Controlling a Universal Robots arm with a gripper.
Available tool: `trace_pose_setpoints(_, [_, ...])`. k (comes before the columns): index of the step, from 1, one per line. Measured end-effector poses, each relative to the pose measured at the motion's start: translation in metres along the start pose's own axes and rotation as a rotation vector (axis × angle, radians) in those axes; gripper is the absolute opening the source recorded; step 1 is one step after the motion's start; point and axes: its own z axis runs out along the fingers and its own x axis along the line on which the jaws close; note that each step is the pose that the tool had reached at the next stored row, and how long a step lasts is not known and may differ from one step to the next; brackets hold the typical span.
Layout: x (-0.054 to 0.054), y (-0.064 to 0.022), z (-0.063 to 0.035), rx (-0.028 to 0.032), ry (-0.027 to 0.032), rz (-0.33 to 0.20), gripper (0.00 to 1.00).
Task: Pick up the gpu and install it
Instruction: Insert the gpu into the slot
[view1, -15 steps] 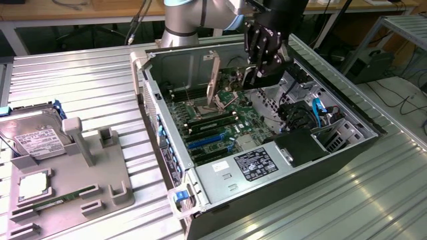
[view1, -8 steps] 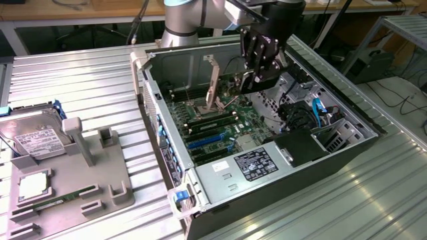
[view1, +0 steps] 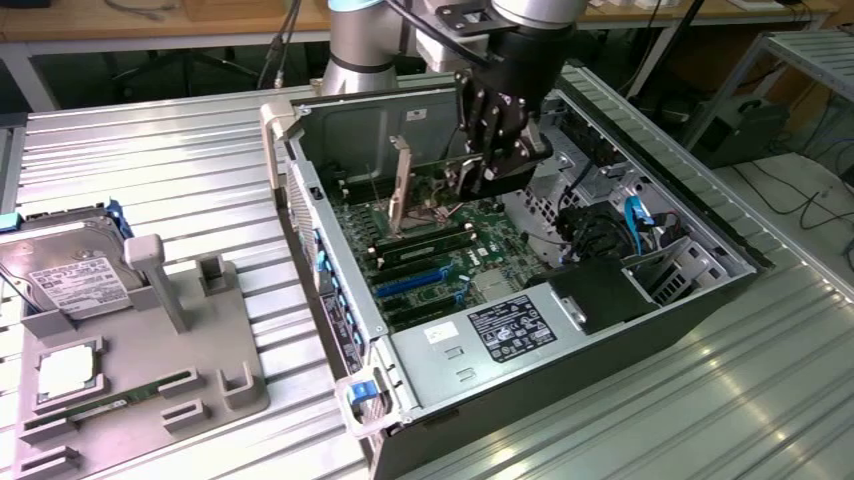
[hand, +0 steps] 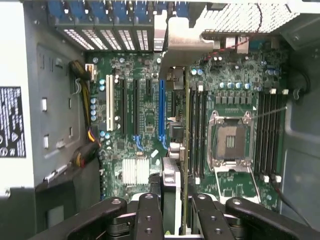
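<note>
Over the motherboard (view1: 447, 255), the gripper (view1: 497, 168) clamps the gpu (view1: 438, 170) (upright, edge down), seemingly just above the slots (hand: 161, 110).

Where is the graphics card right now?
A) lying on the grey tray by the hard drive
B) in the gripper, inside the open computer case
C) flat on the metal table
B: the gripper is shut on the gpu, held on edge over the motherboard inside the case.

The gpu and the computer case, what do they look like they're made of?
The gpu: green circuit board, probably fibreglass laminate, with a dull silvery metal bracket, judging by its sheen. The computer case: grey sheet metal, matt, with punched holes and folded edges.
</note>
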Motion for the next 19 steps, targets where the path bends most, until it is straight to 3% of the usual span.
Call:
trace_pose_setpoints(7, [0.000, 0.0069, 0.0107, -0.0015, 0.0001, -0.001, 0.28])
trace_pose_setpoints(10, [-0.001, 0.0151, 0.0156, -0.0016, 0.0004, 0.000, 0.28])
trace_pose_setpoints(15, [0.000, 0.0172, 0.0260, -0.0016, 0.0004, 0.000, 0.28])
trace_pose_setpoints(19, [0.000, 0.0258, 0.0311, -0.0016, 0.0004, -0.001, 0.28])
